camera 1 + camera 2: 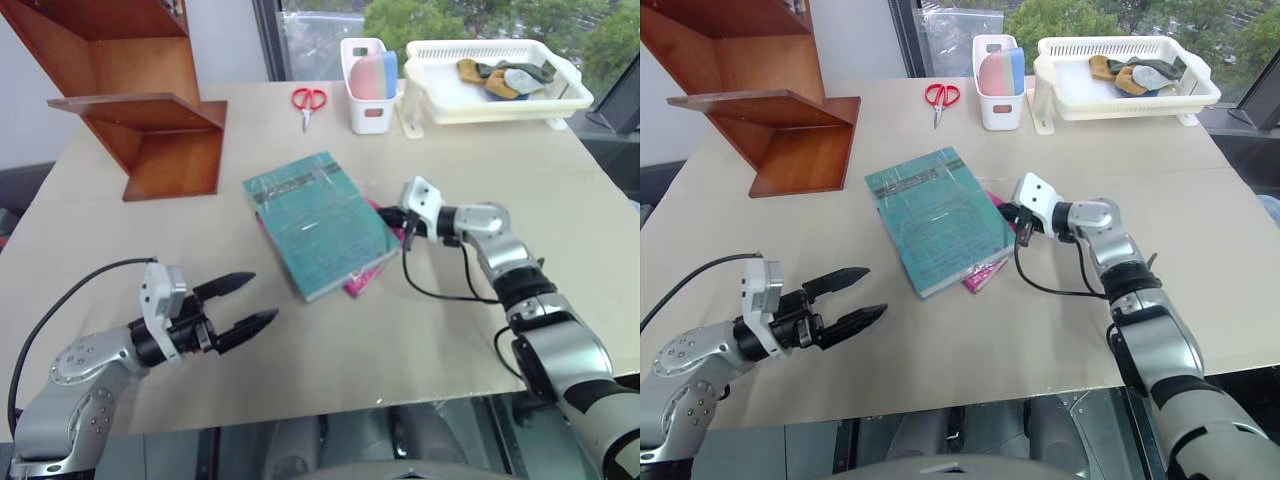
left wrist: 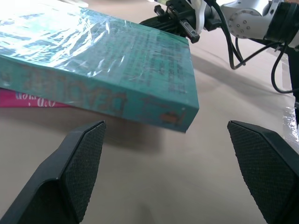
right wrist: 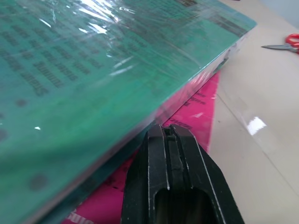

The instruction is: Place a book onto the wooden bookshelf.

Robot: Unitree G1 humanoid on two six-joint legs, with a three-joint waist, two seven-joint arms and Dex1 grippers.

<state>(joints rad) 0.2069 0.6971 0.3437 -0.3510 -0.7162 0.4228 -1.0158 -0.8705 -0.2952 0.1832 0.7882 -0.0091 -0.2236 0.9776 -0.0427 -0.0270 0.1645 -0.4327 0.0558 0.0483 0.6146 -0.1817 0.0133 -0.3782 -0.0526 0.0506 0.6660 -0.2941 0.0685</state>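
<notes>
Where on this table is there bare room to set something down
Bare table runs along the near edge, between the open left gripper and the right arm. More lies between the bookshelf and the book. It is crowded at the back: scissors, white bin, tray.

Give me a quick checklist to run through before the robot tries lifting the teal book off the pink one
1. Left gripper open and facing the book: ok.
2. Left gripper around the book's edge: not ok, it sits short of it.
3. Right gripper shut, tips at the seam between the book and the pink book: ok.
4. Right tips actually wedged under the book: cannot tell.
5. Wooden bookshelf boards free to take the book: ok for the visible board.
6. Scissors and white bin away from the path to the bookshelf: ok.
</notes>
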